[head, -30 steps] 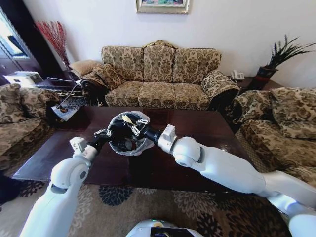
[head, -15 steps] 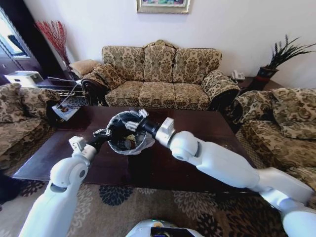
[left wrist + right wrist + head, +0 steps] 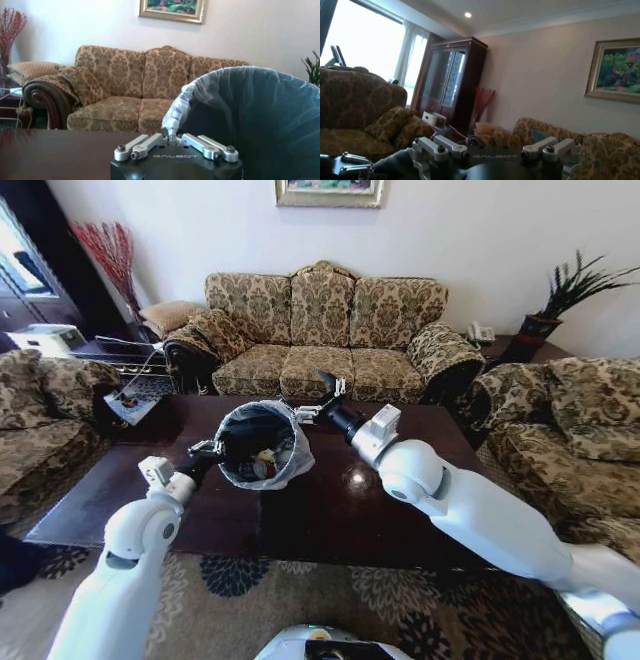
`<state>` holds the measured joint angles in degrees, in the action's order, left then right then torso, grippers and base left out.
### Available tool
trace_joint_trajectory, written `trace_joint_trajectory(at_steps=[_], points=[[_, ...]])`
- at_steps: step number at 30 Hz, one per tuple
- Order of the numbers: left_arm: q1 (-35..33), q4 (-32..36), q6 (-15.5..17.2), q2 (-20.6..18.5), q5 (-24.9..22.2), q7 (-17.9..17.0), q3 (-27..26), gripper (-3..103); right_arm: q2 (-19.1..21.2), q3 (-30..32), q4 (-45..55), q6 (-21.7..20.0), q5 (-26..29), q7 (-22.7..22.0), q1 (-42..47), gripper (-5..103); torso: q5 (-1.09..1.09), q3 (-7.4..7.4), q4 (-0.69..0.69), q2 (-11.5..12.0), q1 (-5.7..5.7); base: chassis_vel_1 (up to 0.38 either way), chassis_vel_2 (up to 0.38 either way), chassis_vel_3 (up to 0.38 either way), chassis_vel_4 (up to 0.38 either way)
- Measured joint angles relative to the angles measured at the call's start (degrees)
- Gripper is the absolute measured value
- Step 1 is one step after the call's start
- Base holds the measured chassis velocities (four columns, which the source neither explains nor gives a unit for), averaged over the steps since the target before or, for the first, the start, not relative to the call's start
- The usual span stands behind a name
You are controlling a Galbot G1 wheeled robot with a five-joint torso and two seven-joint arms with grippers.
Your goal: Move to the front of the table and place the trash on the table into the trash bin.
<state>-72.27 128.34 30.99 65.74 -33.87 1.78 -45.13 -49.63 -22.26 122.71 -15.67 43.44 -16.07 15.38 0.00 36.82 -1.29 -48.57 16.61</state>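
Right arm has pulled back out of the bin since a second ago: its gripper was down over the bin mouth then, now it sits just outside the right rim, raised and pointing toward the sofa. Bin mouth is uncovered as a result.

Landmark: the bin.

Table (image 3: 400, 510): dark, glossy, with the bin held over it near its middle. The top around the bin looks bare of loose litter.

Sofa (image 3: 325, 330): well beyond the bin, behind the table.

Bin (image 3: 262, 446): black, tilted toward the robot, whitish liner bag ruffled over the rim.

Right gripper (image 3: 322, 395): just past the bin's right rim, fingers spread, holding nothing.

Left gripper (image 3: 175, 144): at the bin's near-left rim, fingers closed on the liner and rim edge, holding it up at a tilt.

Trash (image 3: 262, 466): small scraps, one yellowish, lying at the bottom inside the bin.

Handling, as judgement: scraps look light and soft, easy to crush, little grip force needed. The bin is probably light too and would tip readily; the liner is thin and slippery, so a hold that pinches the rigid rim with the bag looks safer than bag alone.
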Motion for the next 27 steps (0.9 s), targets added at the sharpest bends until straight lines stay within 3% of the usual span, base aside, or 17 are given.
trace_joint_trajectory(at_steps=[13,18,27], points=[[-0.33,1.28,0.16,0.07,0.03,-0.11,-0.2,0,-0.19,0.14,-0.08,-1.18,-1.83,0.35,-0.04,100,-0.02,0.0,0.01,0.0,0.01,0.119,0.099,-0.105,-0.11],[-0.54,1.41,0.24,0.35,0.22,-0.22,-0.27,0,-0.45,0.02,-0.2,-1.42,-2.44,0.62,-0.04,100,-0.03,0.02,-0.04,0.01,0.03,0.33,0.224,-0.345,-0.197],[-0.55,1.55,0.41,0.37,0.31,-0.24,-0.41,0,-0.87,-0.01,-1.06,-1.7,-3.55,1.93,0.22,100,0.04,0.01,0.0,0.01,0.01,0.43,0.176,-0.441,-0.172]])
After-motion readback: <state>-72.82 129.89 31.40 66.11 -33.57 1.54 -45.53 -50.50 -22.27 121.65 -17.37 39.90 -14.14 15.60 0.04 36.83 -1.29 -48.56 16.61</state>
